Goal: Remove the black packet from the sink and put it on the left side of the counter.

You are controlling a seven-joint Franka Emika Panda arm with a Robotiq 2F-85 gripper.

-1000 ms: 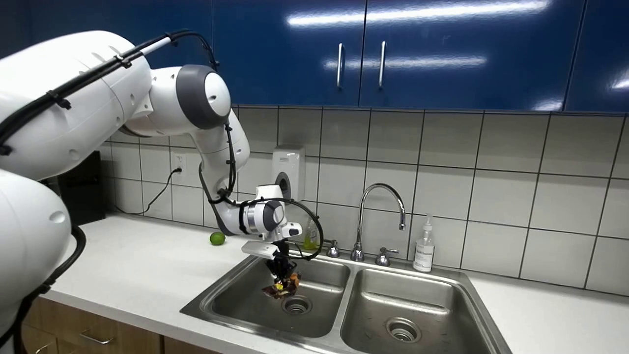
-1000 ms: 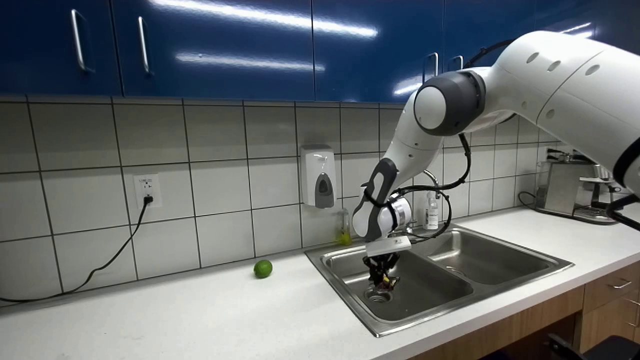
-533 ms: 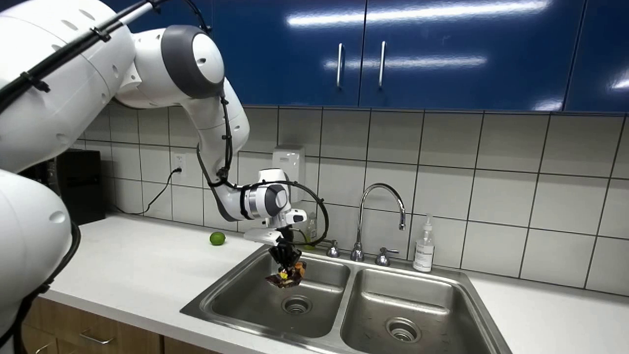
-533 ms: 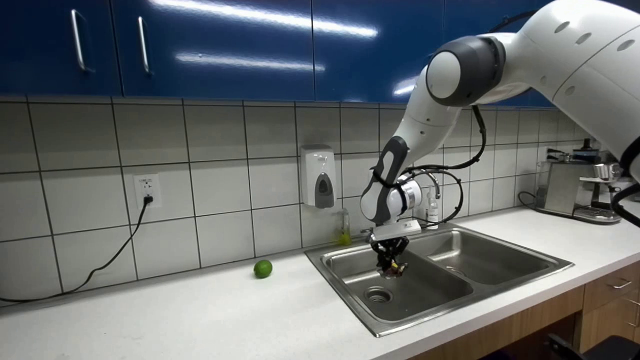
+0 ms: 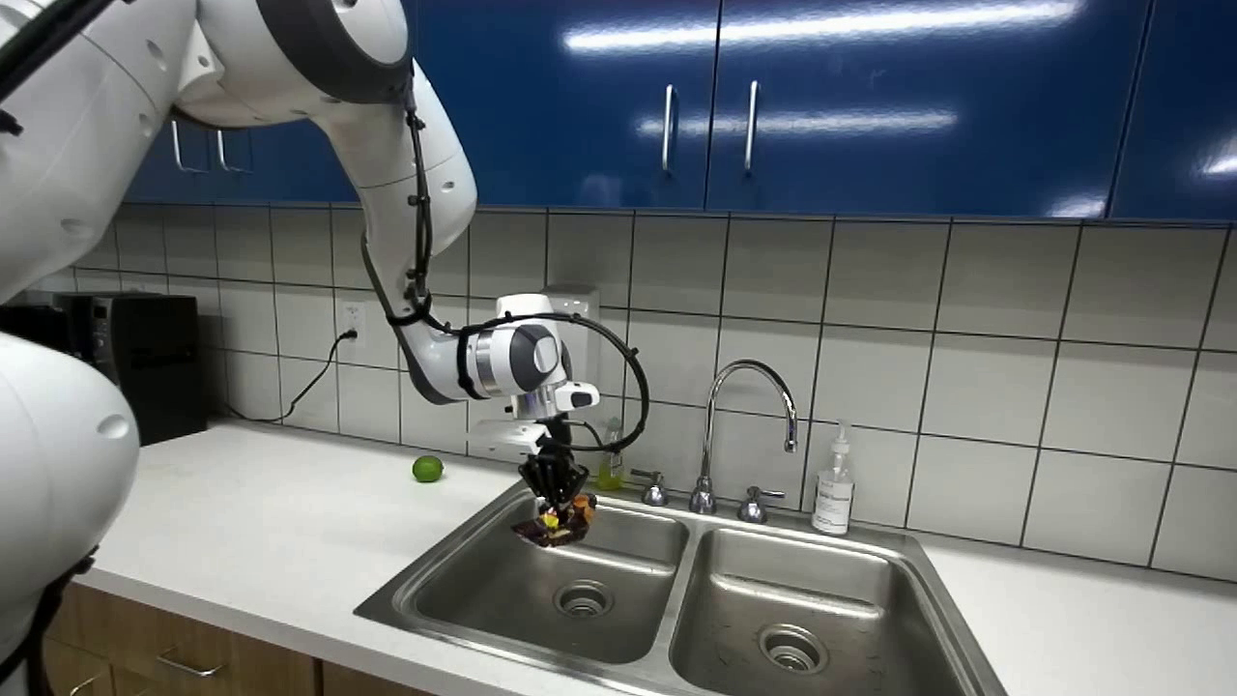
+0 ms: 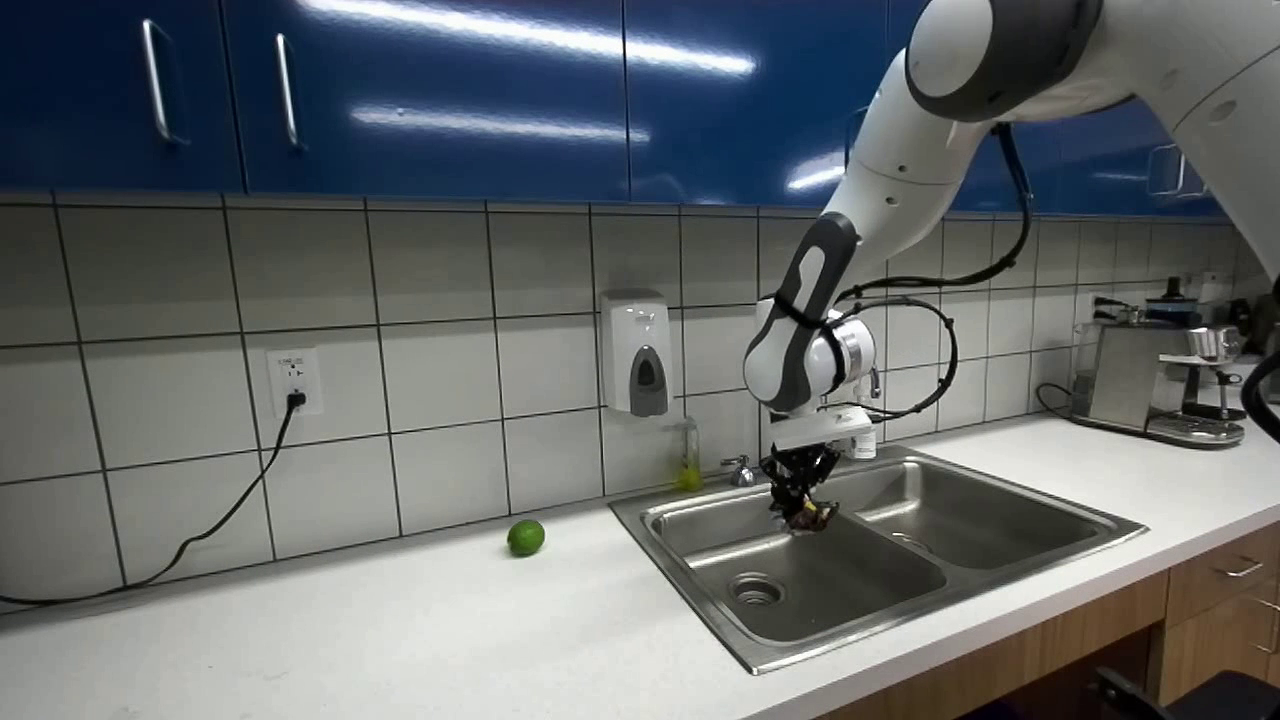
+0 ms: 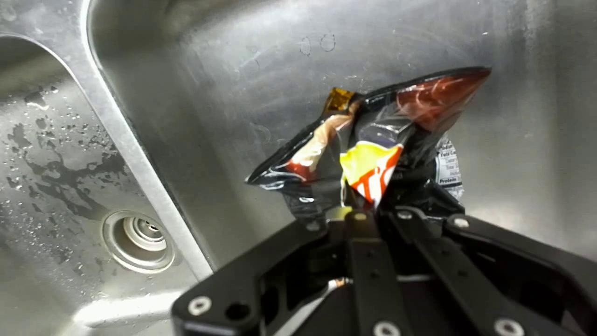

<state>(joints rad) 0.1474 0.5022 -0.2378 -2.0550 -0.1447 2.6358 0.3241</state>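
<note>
Visibly crumpled, the glossy black packet (image 7: 373, 135) has yellow-and-red patches.

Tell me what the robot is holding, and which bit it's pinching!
The gripper holds the black packet by a crumpled fold near its middle, right by the yellow patch.
</note>
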